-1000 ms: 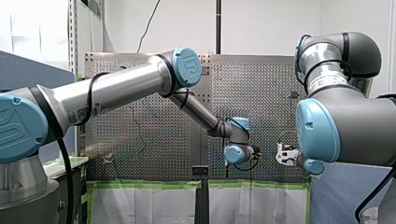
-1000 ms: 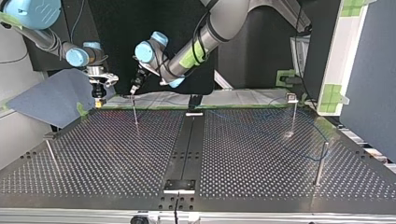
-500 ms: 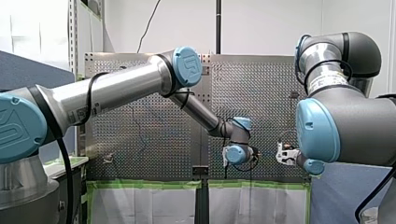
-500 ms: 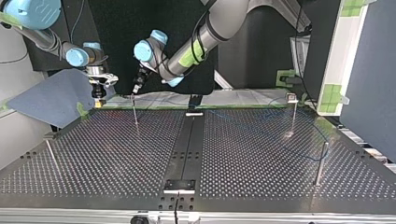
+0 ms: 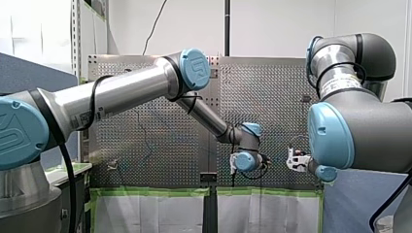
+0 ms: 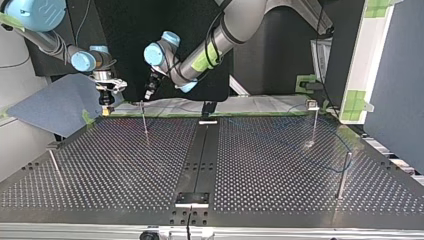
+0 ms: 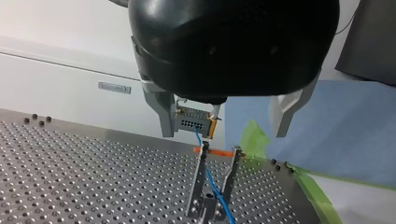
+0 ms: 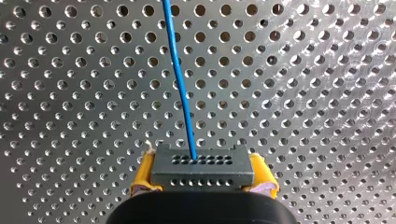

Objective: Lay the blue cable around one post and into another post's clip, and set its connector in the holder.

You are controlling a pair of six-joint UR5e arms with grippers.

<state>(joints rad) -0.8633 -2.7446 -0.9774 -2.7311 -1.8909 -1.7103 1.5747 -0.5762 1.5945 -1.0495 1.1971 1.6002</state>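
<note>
blue cable (image 8: 180,84), likely light and limp, is trailing over the bench (image 8: 303,93) from its rigid connector (image 8: 201,161), the surest hold, which right tool (image 8: 201,179) is pinching; left tool (image 7: 223,128) is gaping wide.

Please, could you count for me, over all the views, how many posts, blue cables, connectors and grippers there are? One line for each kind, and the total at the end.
posts: 4
blue cable: 1
connector: 1
grippers, my left gripper and my right gripper: 2
Total: 8
</note>
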